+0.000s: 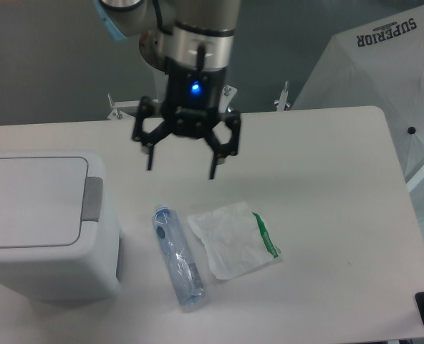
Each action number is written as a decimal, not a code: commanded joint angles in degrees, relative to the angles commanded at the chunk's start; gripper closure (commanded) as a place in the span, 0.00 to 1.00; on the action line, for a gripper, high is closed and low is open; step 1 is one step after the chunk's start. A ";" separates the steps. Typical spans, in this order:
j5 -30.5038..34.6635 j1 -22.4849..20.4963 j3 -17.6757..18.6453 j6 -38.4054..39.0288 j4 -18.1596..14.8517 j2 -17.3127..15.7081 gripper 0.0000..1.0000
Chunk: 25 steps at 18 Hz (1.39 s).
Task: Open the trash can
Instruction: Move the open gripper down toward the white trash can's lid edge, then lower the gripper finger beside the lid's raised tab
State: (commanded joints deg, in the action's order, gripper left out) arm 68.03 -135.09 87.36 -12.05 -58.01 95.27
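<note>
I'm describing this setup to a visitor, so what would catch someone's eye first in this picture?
First the black gripper with its glowing blue light, hanging open above the middle of the white table. Then the big white trash can at the left edge, lid shut. To the right of the can lie a clear bottle and a white wrapper with a green stripe.

Robotics laboratory or test cell. An industrial arm rises from a white pedestal (pixel 183 93) bolted behind a plain white table (pixel 326 172); a white photographic umbrella (pixel 384 64) printed "SUPERIOR" stands at right against a bare grey backdrop. A few loose household items lie on the table; nothing domestic surrounds them. The setting beyond is probably a studio-like workspace.
</note>
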 joint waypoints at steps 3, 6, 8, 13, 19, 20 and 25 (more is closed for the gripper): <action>-0.35 1.49 0.09 4.30 0.00 0.52 0.00; -0.35 2.37 0.17 6.60 0.09 1.84 0.00; -0.26 2.81 0.18 7.13 0.09 2.37 0.00; -0.26 3.52 0.53 7.31 0.09 2.99 0.00; -0.18 3.69 0.70 7.22 0.09 3.78 0.00; -0.18 3.95 0.70 7.22 0.09 3.87 0.00; -0.09 4.13 0.97 7.13 0.18 4.30 0.00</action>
State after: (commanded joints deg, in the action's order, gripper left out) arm 67.94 -130.96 88.33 -4.92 -57.83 99.58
